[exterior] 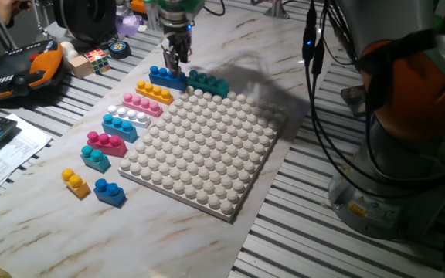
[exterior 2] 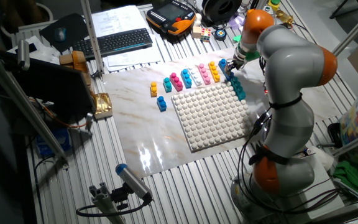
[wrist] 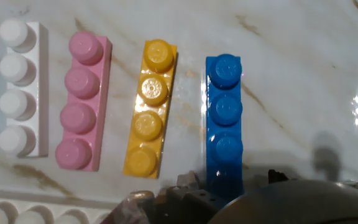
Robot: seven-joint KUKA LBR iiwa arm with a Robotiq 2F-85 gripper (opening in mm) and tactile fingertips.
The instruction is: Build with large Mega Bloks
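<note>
In the hand view, four long plastic bricks lie side by side on the marble table [wrist: 303,74]. From left to right they are the white four-stud brick [wrist: 18,88], the pink four-stud brick [wrist: 82,101], the orange-yellow four-stud brick [wrist: 150,107] and the blue brick [wrist: 225,118]. The robot's gripper [exterior: 178,60] is down at one end of the blue brick. I cannot tell if its fingers are pinching it. The big white bumpy baseplate [exterior: 207,147] sits just beside the row.

Yellow brick [wrist: 148,118] just beside blue brick [wrist: 224,124].
</note>
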